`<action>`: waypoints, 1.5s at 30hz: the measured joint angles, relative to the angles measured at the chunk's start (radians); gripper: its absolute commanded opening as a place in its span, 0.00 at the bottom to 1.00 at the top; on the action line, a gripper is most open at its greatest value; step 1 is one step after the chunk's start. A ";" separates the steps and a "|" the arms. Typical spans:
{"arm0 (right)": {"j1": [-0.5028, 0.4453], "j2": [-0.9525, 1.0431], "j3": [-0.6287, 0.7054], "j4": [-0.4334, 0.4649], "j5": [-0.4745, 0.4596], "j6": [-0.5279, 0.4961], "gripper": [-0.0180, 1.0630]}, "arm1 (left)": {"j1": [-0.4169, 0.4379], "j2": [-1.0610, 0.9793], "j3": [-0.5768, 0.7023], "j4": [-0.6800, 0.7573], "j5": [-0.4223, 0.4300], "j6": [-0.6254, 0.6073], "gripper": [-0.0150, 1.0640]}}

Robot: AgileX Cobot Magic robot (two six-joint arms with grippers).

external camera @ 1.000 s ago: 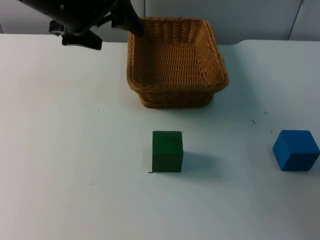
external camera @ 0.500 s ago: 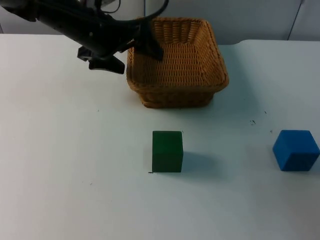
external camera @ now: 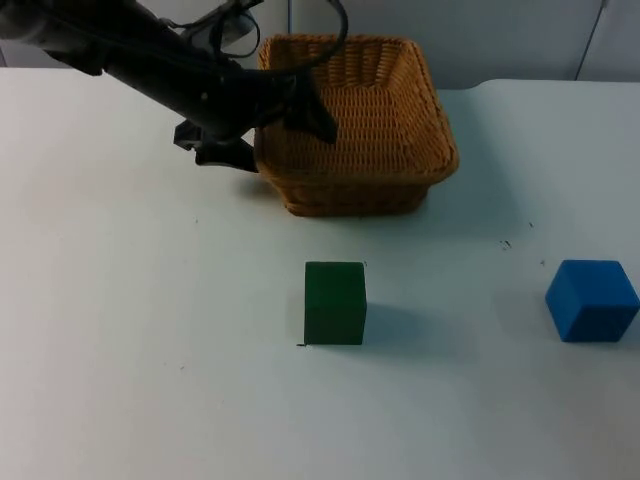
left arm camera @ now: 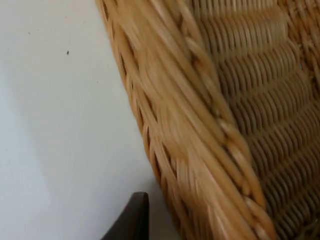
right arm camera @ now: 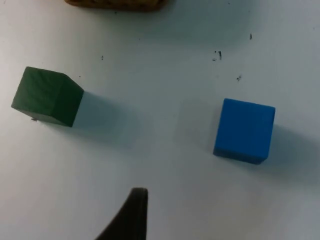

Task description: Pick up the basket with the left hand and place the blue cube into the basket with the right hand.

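Note:
The wicker basket (external camera: 350, 125) stands at the back middle of the table. My left gripper (external camera: 268, 138) is open and straddles its left wall, one finger (external camera: 314, 115) inside and the other outside on the table side. In the left wrist view the basket's rim (left arm camera: 200, 125) runs close past a fingertip (left arm camera: 131, 220). The blue cube (external camera: 591, 300) rests on the table at the right, apart from everything. My right gripper (right arm camera: 136, 216) waits above the table, with the blue cube (right arm camera: 244, 130) ahead of it and off to one side.
A green cube (external camera: 335, 302) sits in the middle of the table in front of the basket, also seen as the green cube (right arm camera: 46, 96) in the right wrist view. The grey partition wall (external camera: 500, 30) stands just behind the basket.
My left arm has come down and to the right from the back left corner. Its gripper now spans the basket's left wall. Basket and cubes have not moved.

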 measured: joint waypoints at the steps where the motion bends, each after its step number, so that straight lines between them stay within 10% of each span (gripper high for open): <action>1: 0.000 0.000 0.000 0.000 0.000 0.000 0.98 | 0.000 0.000 0.000 0.000 0.000 0.000 0.82; 7: 0.000 0.000 0.000 0.000 -0.002 0.000 0.98 | 0.000 0.000 -0.004 0.003 -0.014 -0.030 0.44; 11: 0.000 0.000 0.000 0.000 -0.002 0.000 0.98 | 0.000 0.002 -0.004 0.005 -0.037 -0.047 0.02; 28: 0.000 0.000 0.000 0.001 0.000 0.000 0.98 | 0.000 -0.081 -0.003 -0.114 -0.125 -0.148 0.01; 38: 0.000 0.000 0.000 0.001 0.001 0.000 0.98 | 0.002 -0.313 0.030 0.341 -0.044 -0.509 0.01; 45: 0.000 0.000 0.000 0.001 0.001 0.004 0.98 | 0.016 -0.512 0.354 0.403 -0.144 -0.548 0.01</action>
